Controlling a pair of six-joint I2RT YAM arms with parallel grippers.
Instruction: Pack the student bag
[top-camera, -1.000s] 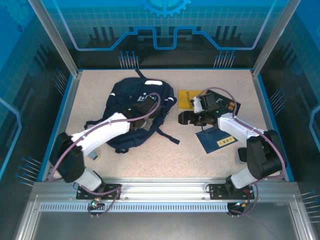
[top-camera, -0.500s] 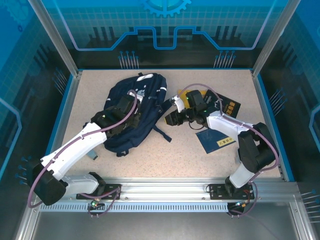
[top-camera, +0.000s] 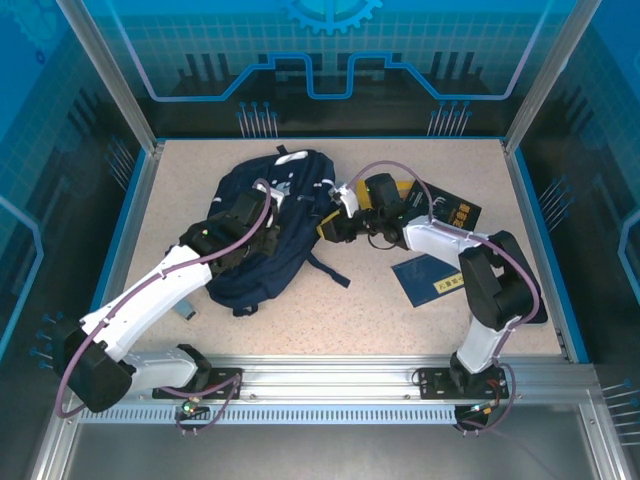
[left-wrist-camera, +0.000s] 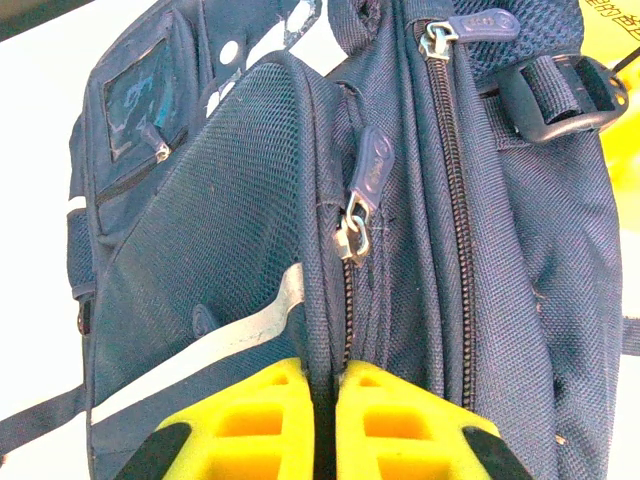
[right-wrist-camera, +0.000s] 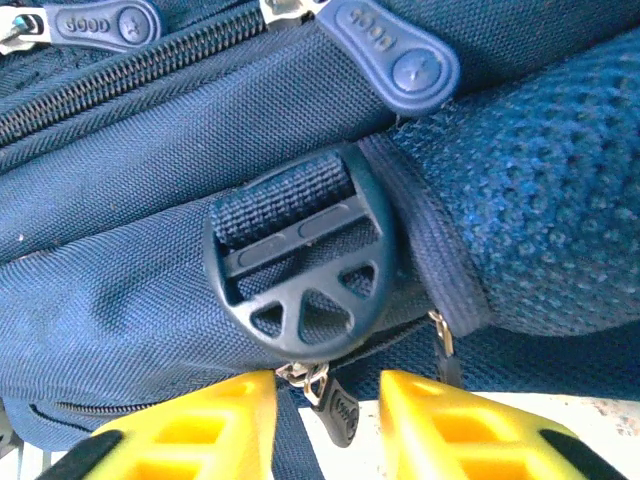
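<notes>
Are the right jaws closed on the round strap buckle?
No, the right jaws stand apart below the buckle on the student bag, with a small zipper pull hanging between them.

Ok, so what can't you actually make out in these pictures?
- yellow book: top view, mostly under the right arm.
- Inside of the student bag: its own fabric covers it, all views.
- small thing beside the left arm: top view, too small to identify.
- blue book, label text: top view, too small.

My left arm (top-camera: 150, 295) stretches toward one o'clock. My left gripper (left-wrist-camera: 335, 378) is squeezed tight, pinching the student bag (top-camera: 250, 280). My right arm (top-camera: 485, 285) bends toward ten o'clock. My right gripper (right-wrist-camera: 328, 388) has its fingers a little apart.
</notes>
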